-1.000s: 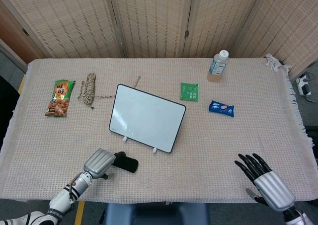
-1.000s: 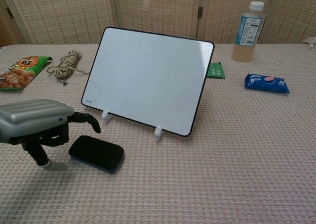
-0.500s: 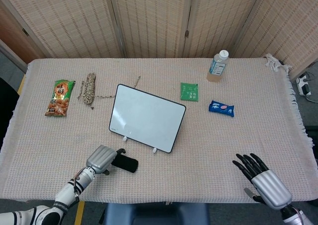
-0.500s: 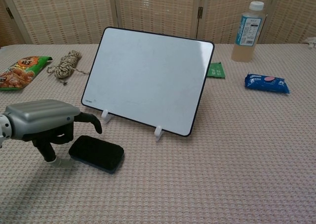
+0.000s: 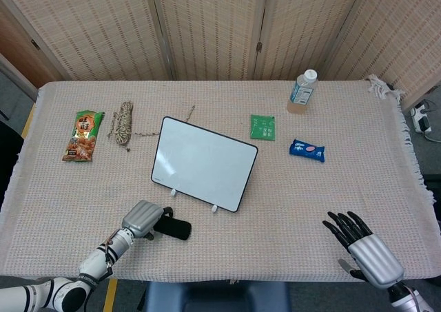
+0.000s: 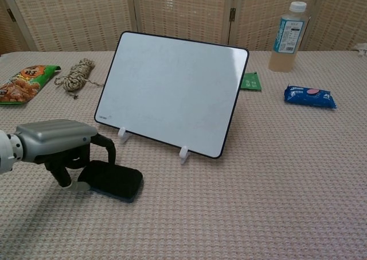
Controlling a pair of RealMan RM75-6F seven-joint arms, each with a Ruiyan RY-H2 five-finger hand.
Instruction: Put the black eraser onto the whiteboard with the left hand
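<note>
Where screens stand, beige woven tablecloth [image 5: 289, 209].

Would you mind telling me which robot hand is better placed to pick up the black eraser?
The left robot hand: it sits right at the black eraser, fingers curled over its near end. The right robot hand is open, far across the table.

Staged indoor test room, cloth-covered table [image 5: 289, 209], woven folding screens [image 5: 207, 23] behind
</note>
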